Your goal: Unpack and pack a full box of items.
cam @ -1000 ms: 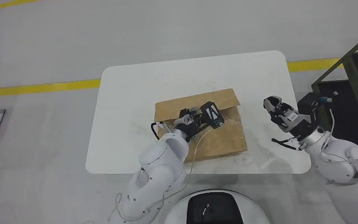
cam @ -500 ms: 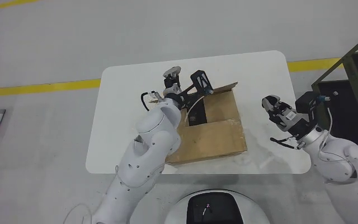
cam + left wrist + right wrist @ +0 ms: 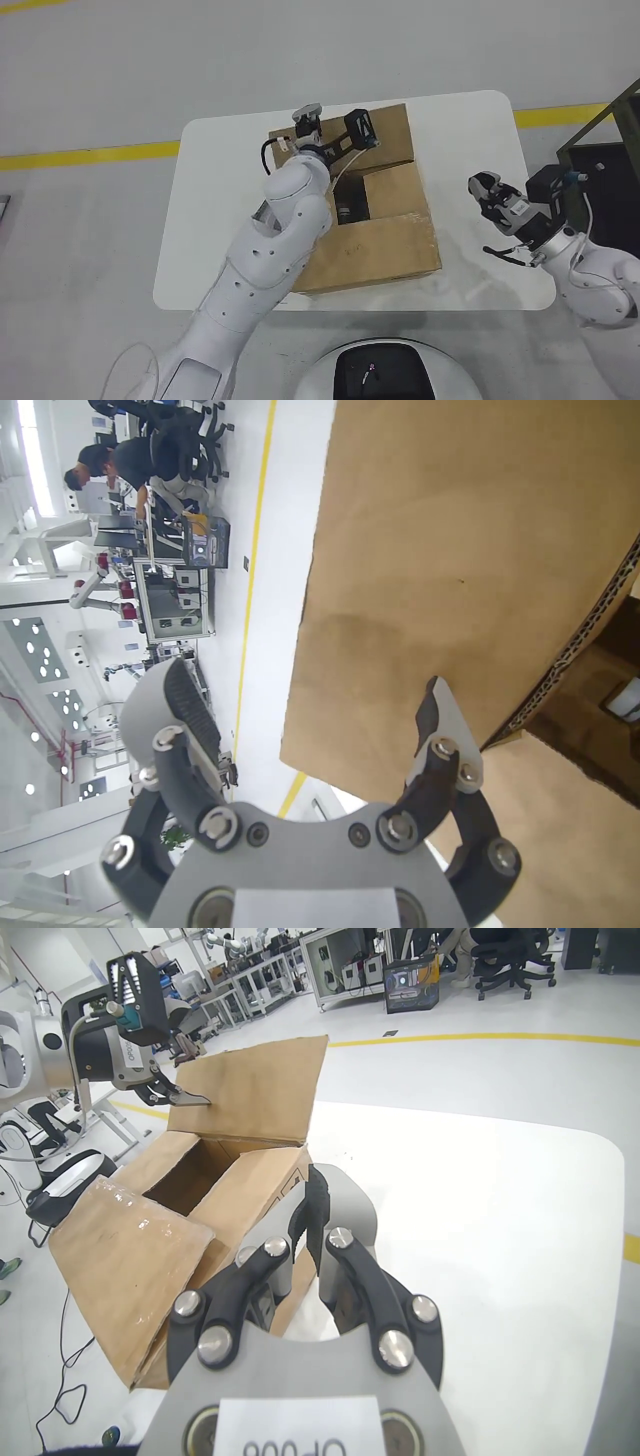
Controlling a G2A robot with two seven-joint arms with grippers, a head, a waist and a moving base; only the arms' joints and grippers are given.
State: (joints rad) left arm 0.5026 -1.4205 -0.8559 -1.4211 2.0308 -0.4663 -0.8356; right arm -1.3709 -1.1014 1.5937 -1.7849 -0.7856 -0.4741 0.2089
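The left gripper, spread wide and empty, presses one fingertip against the far flap of the box at mid-table, apparently folding it back to expose the contents, while the right gripper, pinched shut on nothing, hovers right of the box.

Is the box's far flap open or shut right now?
Open. The far flap stands raised off the box, with the left gripper at its edge, and the dark inside shows below it.
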